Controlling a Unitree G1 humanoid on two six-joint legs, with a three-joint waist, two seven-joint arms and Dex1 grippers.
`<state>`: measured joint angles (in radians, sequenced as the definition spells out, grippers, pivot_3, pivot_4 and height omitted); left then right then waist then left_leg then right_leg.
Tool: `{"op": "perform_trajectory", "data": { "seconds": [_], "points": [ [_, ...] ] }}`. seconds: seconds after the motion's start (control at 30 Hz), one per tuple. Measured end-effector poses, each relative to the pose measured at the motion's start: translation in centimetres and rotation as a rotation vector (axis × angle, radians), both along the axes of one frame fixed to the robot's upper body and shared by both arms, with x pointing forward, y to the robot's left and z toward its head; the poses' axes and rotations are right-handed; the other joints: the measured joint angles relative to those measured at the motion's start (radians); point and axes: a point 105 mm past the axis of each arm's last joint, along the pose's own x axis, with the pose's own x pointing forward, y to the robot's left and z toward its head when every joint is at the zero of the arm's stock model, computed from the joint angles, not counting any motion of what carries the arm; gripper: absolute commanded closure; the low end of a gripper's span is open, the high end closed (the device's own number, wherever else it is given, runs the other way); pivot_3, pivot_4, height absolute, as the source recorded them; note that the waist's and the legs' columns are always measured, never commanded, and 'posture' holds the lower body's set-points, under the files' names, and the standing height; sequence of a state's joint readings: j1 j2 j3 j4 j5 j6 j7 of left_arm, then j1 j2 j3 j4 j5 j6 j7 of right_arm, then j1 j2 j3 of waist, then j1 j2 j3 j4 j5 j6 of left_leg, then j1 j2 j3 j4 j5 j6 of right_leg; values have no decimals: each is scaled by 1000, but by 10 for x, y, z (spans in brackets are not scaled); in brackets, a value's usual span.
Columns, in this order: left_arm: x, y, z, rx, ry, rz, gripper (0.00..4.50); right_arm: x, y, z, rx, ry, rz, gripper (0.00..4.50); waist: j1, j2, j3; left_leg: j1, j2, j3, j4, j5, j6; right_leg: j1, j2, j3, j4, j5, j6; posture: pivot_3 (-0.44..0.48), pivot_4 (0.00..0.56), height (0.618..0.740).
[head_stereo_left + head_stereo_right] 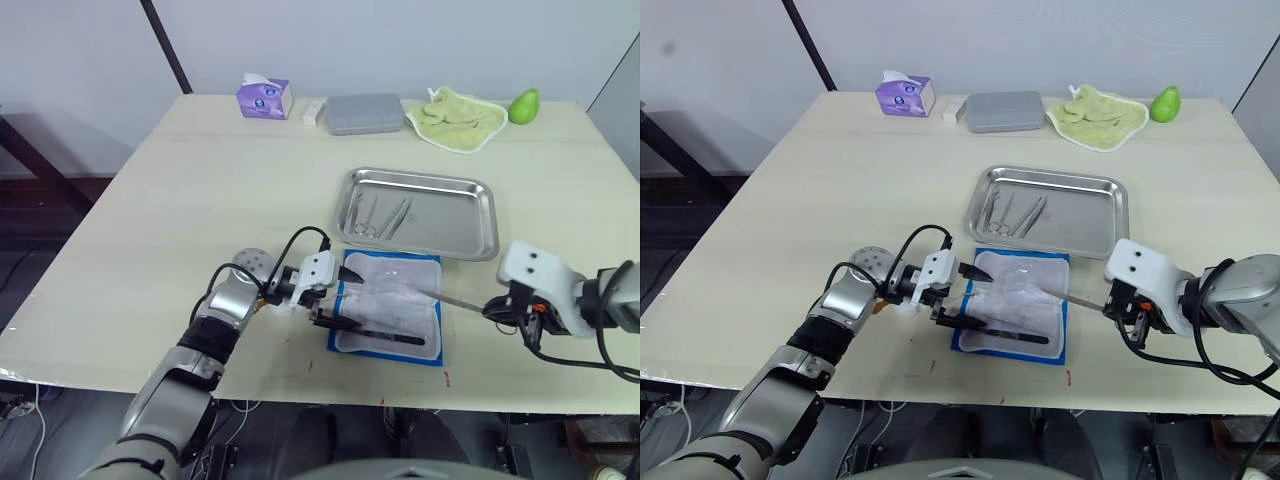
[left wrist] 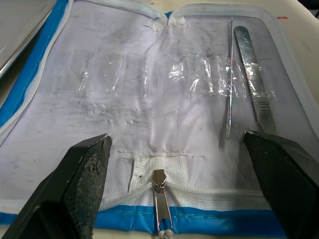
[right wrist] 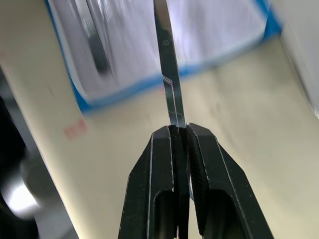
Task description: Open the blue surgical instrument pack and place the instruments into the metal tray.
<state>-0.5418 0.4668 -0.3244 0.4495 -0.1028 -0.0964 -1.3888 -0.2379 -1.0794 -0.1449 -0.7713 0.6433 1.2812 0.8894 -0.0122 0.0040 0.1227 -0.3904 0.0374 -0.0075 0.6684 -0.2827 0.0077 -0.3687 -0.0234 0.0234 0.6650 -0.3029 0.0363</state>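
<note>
Blue surgical instrument pack [image 1: 389, 310] lying open just near of the metal tray [image 1: 470, 228].
Left gripper [image 1: 967, 296] spread wide over its left edge; right gripper [image 3: 179, 134] clamped on a thin steel instrument [image 3: 167, 64]; others in tray.

A pale wooden table [image 1: 200, 200] stands against a plain light wall [image 1: 400, 40]. A dark diagonal bar [image 1: 165, 45] crosses the wall at far left.
</note>
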Motion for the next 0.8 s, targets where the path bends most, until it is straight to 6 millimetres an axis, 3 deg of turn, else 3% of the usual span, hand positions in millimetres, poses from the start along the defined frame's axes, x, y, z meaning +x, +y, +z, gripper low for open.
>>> {"op": "perform_trajectory", "data": {
  "seconds": [0.13,0.27,0.4,0.47,0.63,0.8],
  "points": [
    [0,1,0,-9,-3,17,0,19,18,18,235,-124,-96,4463,-2,0,0,1,0,1,0,0,0,0,3,2,0,0,0,0,150,740],
    [-1,2,0,-20,-8,30,0,44,31,32,335,-235,-238,4463,-2,2,-1,1,1,1,-1,0,0,-1,4,3,1,0,-1,0,150,740],
    [-2,1,-1,-29,-11,34,0,61,39,33,352,-274,-373,4463,0,3,-1,0,1,0,-1,0,0,-1,4,3,1,0,-1,0,150,740],
    [-2,4,-1,-32,-11,48,0,77,53,37,421,-282,-496,4463,-4,4,-2,0,1,1,-1,0,0,-3,4,5,3,0,-1,0,150,740],
    [-3,4,-2,-53,-18,79,0,97,71,26,440,-224,-662,4463,-4,5,-2,0,1,4,0,0,0,-8,5,8,11,0,-1,0,150,740],
    [-4,5,-3,-62,-26,97,0,123,75,13,408,-199,-837,4463,-7,5,-2,1,0,7,-1,0,0,-8,5,12,11,0,-1,0,150,740]
  ]
}}
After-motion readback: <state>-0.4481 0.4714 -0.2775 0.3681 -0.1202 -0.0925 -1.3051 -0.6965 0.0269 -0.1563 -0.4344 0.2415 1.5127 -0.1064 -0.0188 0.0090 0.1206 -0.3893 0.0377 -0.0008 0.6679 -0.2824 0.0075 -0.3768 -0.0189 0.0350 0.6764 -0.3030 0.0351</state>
